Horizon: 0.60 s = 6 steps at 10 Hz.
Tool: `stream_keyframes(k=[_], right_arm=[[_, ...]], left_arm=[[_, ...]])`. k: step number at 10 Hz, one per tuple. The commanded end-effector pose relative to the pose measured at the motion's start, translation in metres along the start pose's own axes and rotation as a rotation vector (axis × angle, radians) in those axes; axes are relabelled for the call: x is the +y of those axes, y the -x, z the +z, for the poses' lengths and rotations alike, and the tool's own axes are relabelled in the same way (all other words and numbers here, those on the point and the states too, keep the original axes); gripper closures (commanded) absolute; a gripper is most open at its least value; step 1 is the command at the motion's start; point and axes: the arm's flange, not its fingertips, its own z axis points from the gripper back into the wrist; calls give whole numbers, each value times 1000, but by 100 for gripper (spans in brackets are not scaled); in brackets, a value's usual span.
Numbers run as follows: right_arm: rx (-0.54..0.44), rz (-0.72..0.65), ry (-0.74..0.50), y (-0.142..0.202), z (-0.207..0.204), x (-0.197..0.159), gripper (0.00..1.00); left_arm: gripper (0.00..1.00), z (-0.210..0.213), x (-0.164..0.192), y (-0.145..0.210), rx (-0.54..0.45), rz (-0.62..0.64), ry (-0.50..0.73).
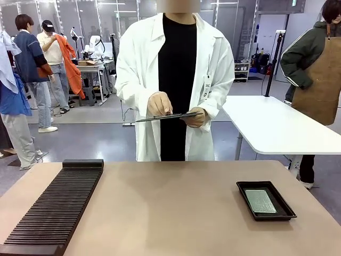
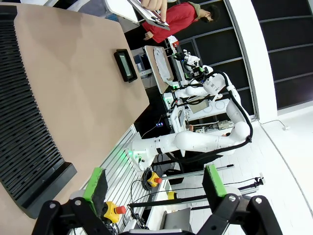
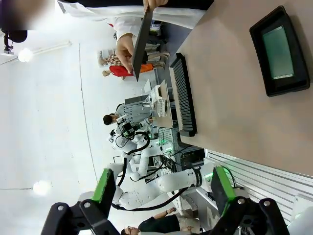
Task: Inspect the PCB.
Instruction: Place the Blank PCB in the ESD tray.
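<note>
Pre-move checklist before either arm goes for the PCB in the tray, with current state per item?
1. PCB lies flat in the black tray, face up: ok.
2. Tray sits fully on the table, on the robot's right side, nothing on top of it: ok.
3. Left gripper open and holding nothing: ok.
4. Right gripper open and holding nothing: ok.
5. Person's hands are off the table, holding a clipboard at the far side: ok.
6. Slotted black rack lies on the robot's left, well apart from the tray: ok.
</note>
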Motion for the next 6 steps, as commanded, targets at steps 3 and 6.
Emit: stream_keyframes(k=[3, 6], right_arm=[[0, 7, -12, 1, 0, 3, 0], [0, 7, -12, 1, 0, 3, 0]], left_arm=[[0, 1, -2, 0, 7, 1, 12], [0, 1, -2, 0, 7, 1, 12]])
